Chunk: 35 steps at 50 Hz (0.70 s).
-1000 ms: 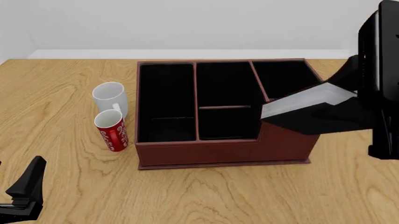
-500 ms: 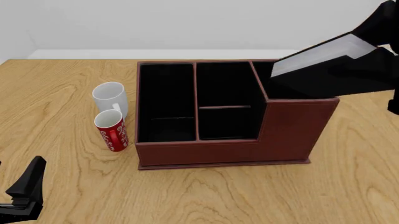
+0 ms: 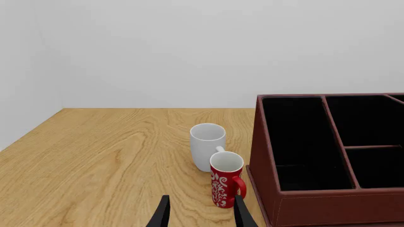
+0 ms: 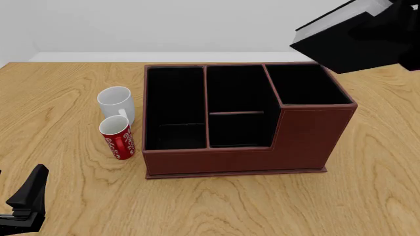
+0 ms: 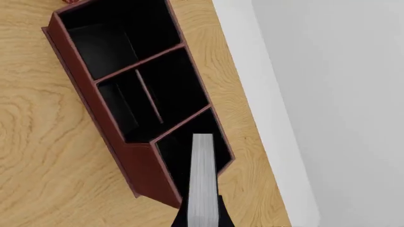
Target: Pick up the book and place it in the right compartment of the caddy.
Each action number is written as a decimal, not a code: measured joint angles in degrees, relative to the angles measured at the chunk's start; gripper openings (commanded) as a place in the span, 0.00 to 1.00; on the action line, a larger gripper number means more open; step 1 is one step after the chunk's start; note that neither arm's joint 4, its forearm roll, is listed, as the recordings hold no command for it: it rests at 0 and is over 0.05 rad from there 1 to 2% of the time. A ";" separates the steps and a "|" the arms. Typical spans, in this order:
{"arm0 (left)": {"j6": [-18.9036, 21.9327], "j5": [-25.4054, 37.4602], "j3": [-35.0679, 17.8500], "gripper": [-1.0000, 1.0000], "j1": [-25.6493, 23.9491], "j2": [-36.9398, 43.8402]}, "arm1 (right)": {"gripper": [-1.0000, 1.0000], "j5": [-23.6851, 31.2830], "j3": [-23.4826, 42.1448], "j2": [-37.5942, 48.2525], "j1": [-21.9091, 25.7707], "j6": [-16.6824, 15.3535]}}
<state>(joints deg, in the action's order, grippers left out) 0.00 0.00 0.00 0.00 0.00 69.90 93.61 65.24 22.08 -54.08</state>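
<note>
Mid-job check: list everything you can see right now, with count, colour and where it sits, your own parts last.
book: one, black covers, pale page edge, held tilted in the air above the caddy's right end.
caddy: one, reddish-brown, black inside, centre of the table.
right compartment: one, black-lined, taller walls, nothing in it.
white mug: one, left of the caddy.
red mug: one, red with white pattern, just in front of the mug.
table: one, light wood.
left hand: one, black, low at the near left, open, holding nothing.
right hand: black, upper right, shut on the book.
</note>
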 measured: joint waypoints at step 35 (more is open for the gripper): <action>0.00 0.00 0.00 1.00 0.00 0.00 | 0.00 0.00 7.03 10.40 -3.64 3.26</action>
<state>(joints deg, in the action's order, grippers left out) 0.00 0.00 0.00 0.00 0.00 69.90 100.64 75.65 18.44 -50.82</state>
